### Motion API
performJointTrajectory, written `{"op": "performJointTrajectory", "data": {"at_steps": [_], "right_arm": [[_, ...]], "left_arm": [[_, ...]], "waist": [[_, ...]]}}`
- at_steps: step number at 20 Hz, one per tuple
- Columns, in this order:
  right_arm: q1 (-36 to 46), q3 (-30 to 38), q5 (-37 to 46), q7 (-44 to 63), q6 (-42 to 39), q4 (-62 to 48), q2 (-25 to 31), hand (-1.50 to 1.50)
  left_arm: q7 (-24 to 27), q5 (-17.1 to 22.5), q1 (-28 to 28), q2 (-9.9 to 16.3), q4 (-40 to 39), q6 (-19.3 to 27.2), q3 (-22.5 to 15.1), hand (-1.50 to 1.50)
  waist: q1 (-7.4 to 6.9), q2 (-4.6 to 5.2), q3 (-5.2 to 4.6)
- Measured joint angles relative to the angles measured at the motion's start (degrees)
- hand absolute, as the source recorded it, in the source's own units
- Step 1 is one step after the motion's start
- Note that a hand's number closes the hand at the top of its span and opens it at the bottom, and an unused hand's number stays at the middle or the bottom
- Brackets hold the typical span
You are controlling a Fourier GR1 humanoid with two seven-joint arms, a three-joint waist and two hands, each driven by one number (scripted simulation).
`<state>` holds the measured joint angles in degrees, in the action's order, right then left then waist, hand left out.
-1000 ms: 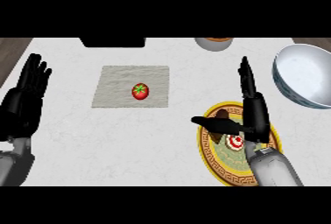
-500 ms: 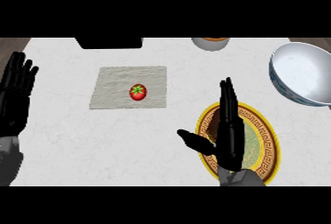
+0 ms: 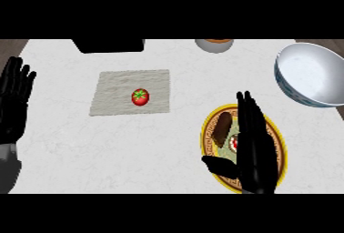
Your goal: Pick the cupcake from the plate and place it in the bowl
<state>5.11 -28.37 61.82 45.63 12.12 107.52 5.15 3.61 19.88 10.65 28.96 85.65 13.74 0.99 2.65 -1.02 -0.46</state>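
Note:
A round plate (image 3: 210, 119) with a yellow patterned rim lies at the lower right of the counter. My right hand (image 3: 255, 148) hovers flat over it, fingers straight and thumb out to the left, open. It hides most of the cupcake (image 3: 235, 143); only a sliver of white with red shows beside the palm. A brown oblong piece (image 3: 223, 124) lies on the plate left of the fingers. The large white bowl (image 3: 314, 73) stands at the far right, beyond the plate. My left hand (image 3: 15, 98) rests open at the left edge, fingers up.
A grey cloth (image 3: 114, 93) in the middle left carries a small tomato (image 3: 139, 96). A dark box (image 3: 108, 44) sits at the back edge, and a small cup (image 3: 215, 44) with an orange top stands back centre.
My right hand has drawn back toward the lower edge and shifted slightly left over the plate. The view has tilted a little, so the bowl sits slightly further left.

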Motion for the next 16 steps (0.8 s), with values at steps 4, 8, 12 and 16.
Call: {"op": "performJointTrajectory", "data": {"at_steps": [4, 8, 12, 16], "right_arm": [[-0.7, -2.3, -1.1, 9.7, -15.2, 7.3, -0.2, -1.50], [-1.3, -3.4, -3.4, 14.6, -26.6, 13.4, -0.8, -1.50], [-1.7, -1.2, -6.4, 15.8, -32.9, 17.3, -1.9, -1.50], [-1.9, 1.2, -7.4, 15.8, -36.1, 18.3, -2.9, -1.50]], "left_arm": [[0.5, 0.0, 0.5, -0.2, -0.6, -0.6, 0.0, 0.00], [0.6, 0.4, 0.9, -0.1, -0.4, -1.5, 0.5, 0.00], [1.4, 0.5, 0.8, -0.3, -0.9, -2.7, 0.9, 0.00], [1.0, 0.0, 1.6, -1.0, -1.4, -2.9, 0.8, 0.00]], "waist": [[-0.47, 0.28, 0.09], [-1.30, 0.51, 0.19], [-1.92, 0.77, 0.27], [-2.22, 0.91, 0.34]]}}
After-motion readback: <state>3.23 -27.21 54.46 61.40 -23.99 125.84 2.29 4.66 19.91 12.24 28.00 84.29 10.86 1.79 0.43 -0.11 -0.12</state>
